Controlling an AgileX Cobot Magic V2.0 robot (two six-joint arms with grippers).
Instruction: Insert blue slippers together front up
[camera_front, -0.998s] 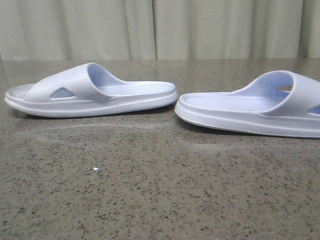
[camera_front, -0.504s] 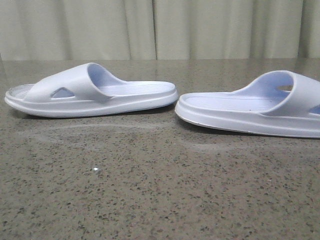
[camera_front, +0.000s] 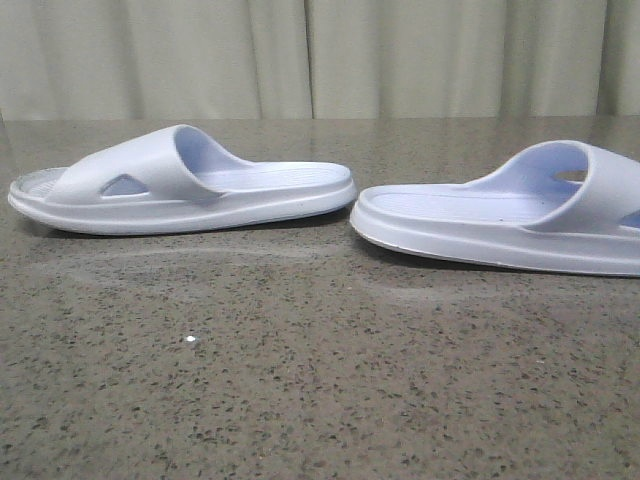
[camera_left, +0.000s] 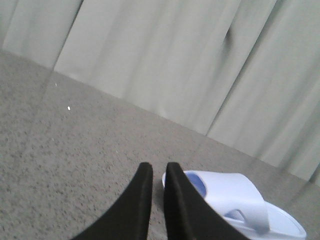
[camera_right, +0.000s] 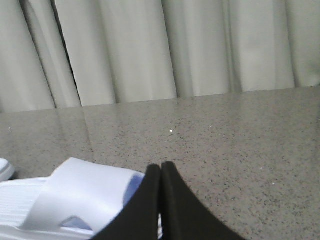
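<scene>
While both pale blue slippers lie sole-down on the speckled stone surface (camera_front: 300, 380), neither arm shows in the front view. There the left slipper (camera_front: 180, 180) lies side-on, its heel end close to the heel end of the right slipper (camera_front: 500, 225), a small gap between them; the right one runs off the frame edge. The left end effector (camera_left: 159, 172) hangs above the surface with its black fingers (camera_left: 142, 195) nearly pressed together, a thin slit between them, holding nothing, just beside the left slipper. The right end effector (camera_right: 160, 170) has its fingers pressed together, empty, hovering close to the right slipper's strap (camera_right: 82, 195). Pale curtains (camera_front: 320, 60) hang behind.
</scene>
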